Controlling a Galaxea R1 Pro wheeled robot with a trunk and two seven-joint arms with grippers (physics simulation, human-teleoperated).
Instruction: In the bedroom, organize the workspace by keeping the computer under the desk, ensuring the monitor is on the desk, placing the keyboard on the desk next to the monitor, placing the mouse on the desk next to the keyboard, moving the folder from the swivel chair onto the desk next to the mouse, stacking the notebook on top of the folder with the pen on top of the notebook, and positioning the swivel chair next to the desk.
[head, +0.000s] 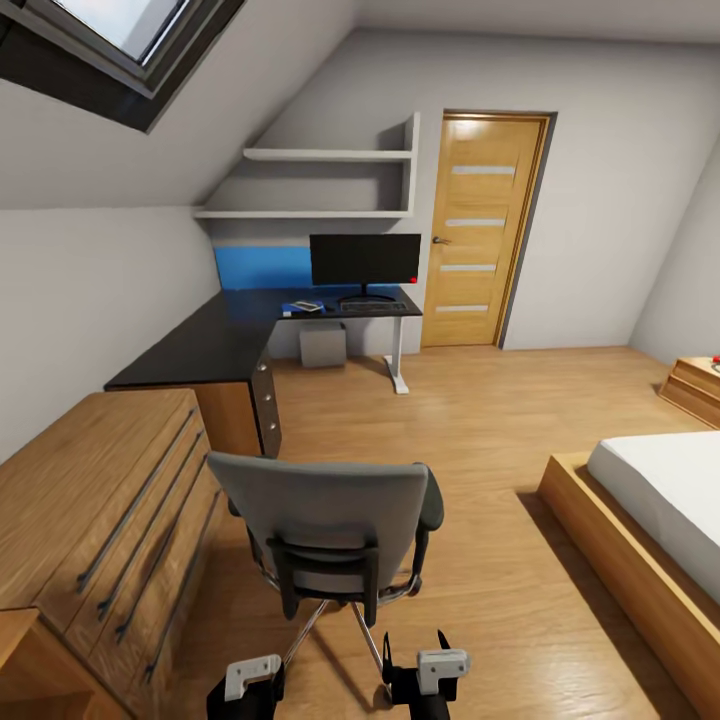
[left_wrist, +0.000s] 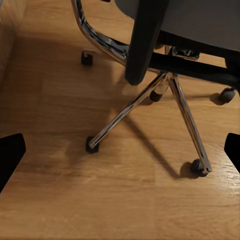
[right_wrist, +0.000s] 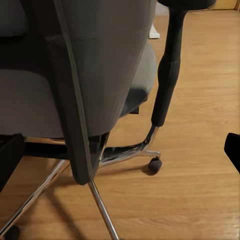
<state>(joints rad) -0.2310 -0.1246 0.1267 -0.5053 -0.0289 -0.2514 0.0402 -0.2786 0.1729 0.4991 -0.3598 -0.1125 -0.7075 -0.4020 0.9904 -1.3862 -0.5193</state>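
While backrest hides seat, swivel chair (head: 330, 520), keyboard (head: 372, 308) faint.

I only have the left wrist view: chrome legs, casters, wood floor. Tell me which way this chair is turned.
Observer: In the head view the swivel chair has its backrest toward the robot, with the seat facing away, toward the desk farther off.
Operator: Report what stands on that desk.
Observer: The monitor stands at the far end, and the keyboard lies just in front of it.
Operator: Check the seat for the folder.
Observer: The stretch of seat in the right wrist view is bare grey. The backrest hides the rest, so I cannot tell.
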